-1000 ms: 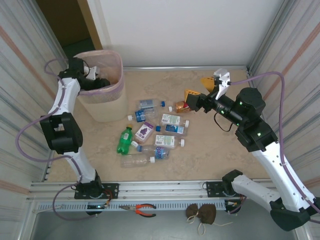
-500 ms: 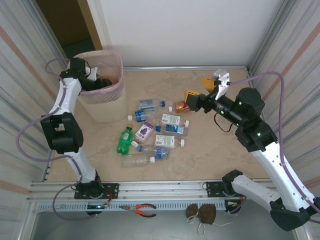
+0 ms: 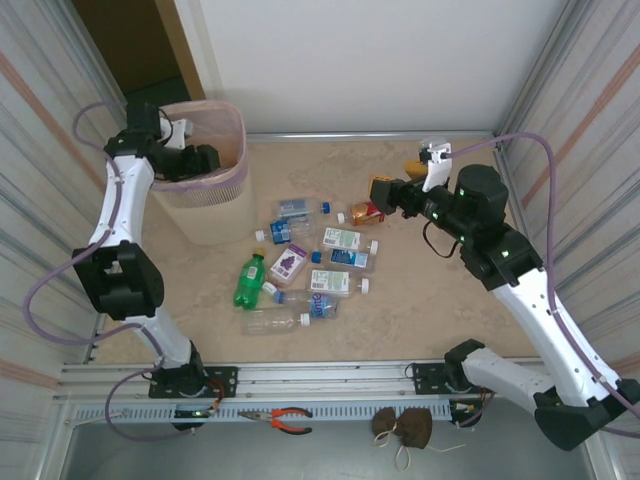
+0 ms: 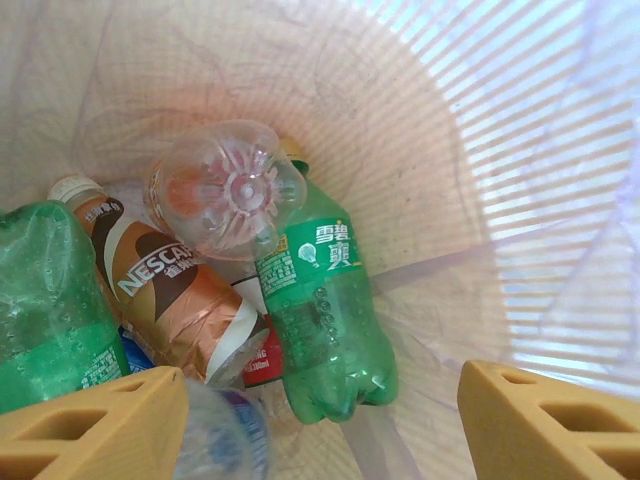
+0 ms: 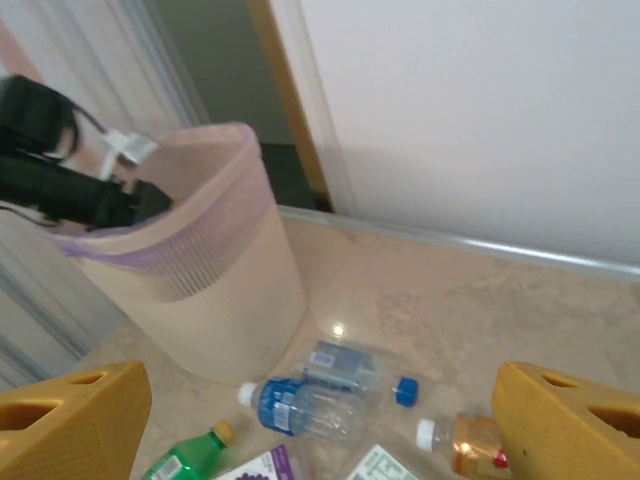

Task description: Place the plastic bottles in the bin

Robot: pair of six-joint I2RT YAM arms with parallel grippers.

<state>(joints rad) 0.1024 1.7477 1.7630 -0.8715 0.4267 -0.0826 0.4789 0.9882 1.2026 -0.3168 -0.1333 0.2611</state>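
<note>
The bin (image 3: 236, 176), beige with a pink liner, stands at the back left. My left gripper (image 3: 198, 160) hangs over its mouth. Its fingers (image 4: 100, 432) stand wide apart, open, gripping nothing. A blurred clear bottle (image 4: 222, 438) with a blue label is loose beside the left finger. Below lie a green bottle (image 4: 325, 310), a Nescafe bottle (image 4: 170, 292) and an upturned clear bottle (image 4: 228, 190). Several plastic bottles (image 3: 310, 262) lie on the floor mid-table, among them a green one (image 3: 250, 281). My right gripper (image 3: 398, 178) hovers open above and right of an orange-brown bottle (image 5: 472, 446).
Striped walls close in both sides, and a white wall with a metal sill runs along the back. Orange-handled pliers (image 3: 290, 418) and a brown pouch (image 3: 403, 426) rest on the front rail. The beige floor (image 3: 440, 300) lies bare to the right of the bottles.
My left gripper has opened over the bin and the clear bottle has left its grip. The right arm has turned a little leftward, jaws still open.
</note>
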